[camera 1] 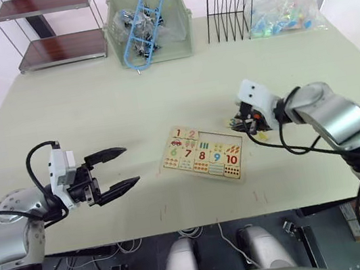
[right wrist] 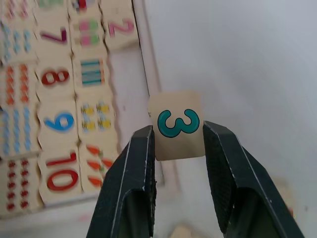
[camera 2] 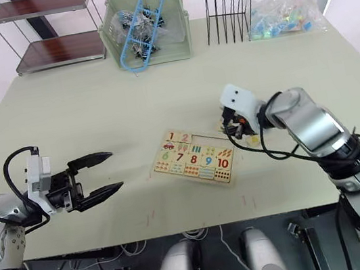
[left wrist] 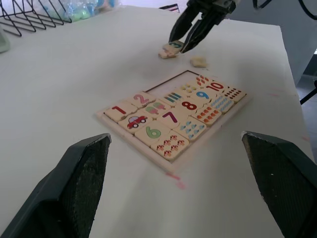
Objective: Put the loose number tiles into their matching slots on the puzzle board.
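Observation:
The puzzle board (camera 1: 203,153) lies flat in the middle of the table, with most tiles seated. Beyond the 2 tile (right wrist: 120,27), the matching slots (right wrist: 125,74) form a bare recessed strip along the far rim. My right gripper (camera 1: 242,124) hovers just off the board's far right corner, shut on a loose number tile with a teal 3 (right wrist: 177,124). Two more loose number tiles (left wrist: 199,61) lie on the table beside it. Well to the left of the board, my left gripper (camera 1: 130,165) stands open and holds nothing.
Along the table's back edge stand a metal shelf rack (camera 1: 54,31), a green bin (camera 1: 181,35) of clips with a blue hanger, a black wire rack (camera 1: 232,9) and a bag of coloured pieces (camera 1: 283,9). Bare table surrounds the board.

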Action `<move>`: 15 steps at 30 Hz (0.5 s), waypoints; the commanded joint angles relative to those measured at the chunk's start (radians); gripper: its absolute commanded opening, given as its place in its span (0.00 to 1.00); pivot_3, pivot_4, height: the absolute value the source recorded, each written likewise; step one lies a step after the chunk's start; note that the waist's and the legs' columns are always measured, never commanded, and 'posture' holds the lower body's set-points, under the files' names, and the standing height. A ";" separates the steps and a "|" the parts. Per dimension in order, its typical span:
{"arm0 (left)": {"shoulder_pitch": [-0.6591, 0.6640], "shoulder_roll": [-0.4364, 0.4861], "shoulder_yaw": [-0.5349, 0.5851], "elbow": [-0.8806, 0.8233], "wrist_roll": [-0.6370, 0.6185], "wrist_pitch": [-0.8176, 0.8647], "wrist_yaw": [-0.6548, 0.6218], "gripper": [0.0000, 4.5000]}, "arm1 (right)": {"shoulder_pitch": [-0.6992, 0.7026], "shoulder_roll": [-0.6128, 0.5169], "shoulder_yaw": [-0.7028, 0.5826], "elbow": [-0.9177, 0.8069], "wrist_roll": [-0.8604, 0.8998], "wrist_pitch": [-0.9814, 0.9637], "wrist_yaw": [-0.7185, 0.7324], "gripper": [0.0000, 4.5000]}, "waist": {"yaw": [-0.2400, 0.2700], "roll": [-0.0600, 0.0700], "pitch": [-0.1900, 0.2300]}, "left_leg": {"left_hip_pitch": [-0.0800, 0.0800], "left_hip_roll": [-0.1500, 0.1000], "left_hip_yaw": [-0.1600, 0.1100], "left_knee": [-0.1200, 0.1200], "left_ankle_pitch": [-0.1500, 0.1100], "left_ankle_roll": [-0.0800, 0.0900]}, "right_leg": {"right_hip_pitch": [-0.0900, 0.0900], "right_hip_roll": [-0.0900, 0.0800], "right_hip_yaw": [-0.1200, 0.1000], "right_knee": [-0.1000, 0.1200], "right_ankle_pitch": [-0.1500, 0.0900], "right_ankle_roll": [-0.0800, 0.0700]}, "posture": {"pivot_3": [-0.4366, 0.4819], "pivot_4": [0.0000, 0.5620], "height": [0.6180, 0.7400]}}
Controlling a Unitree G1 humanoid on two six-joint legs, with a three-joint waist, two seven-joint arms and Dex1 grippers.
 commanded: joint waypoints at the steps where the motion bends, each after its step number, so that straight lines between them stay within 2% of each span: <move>1: -0.018 0.009 0.004 -0.008 -0.011 -0.003 -0.005 1.00 | -0.063 0.023 0.037 -0.005 0.025 0.096 -0.008 0.19 | 0.001 0.000 0.000 | -0.001 0.000 0.000 0.000 0.000 0.000 | 0.000 0.000 0.000 0.000 0.000 0.000 | 0.48 0.27 1.00; 5: -0.025 0.010 0.001 -0.012 -0.013 0.006 -0.010 1.00 | -0.126 0.068 0.076 0.027 0.042 0.183 -0.026 0.19 | 0.002 0.000 0.000 | -0.011 0.000 0.000 0.001 0.000 0.000 | -0.009 0.000 -0.001 0.000 0.001 0.000 | 0.48 0.27 1.00; 15: -0.024 0.008 0.000 -0.023 -0.019 0.014 -0.015 1.00 | -0.208 0.152 0.156 0.105 0.065 0.267 -0.088 0.19 | 0.001 0.000 0.000 | -0.011 0.000 -0.001 0.001 0.000 0.000 | -0.010 0.000 -0.002 0.001 0.001 0.000 | 0.48 0.27 1.00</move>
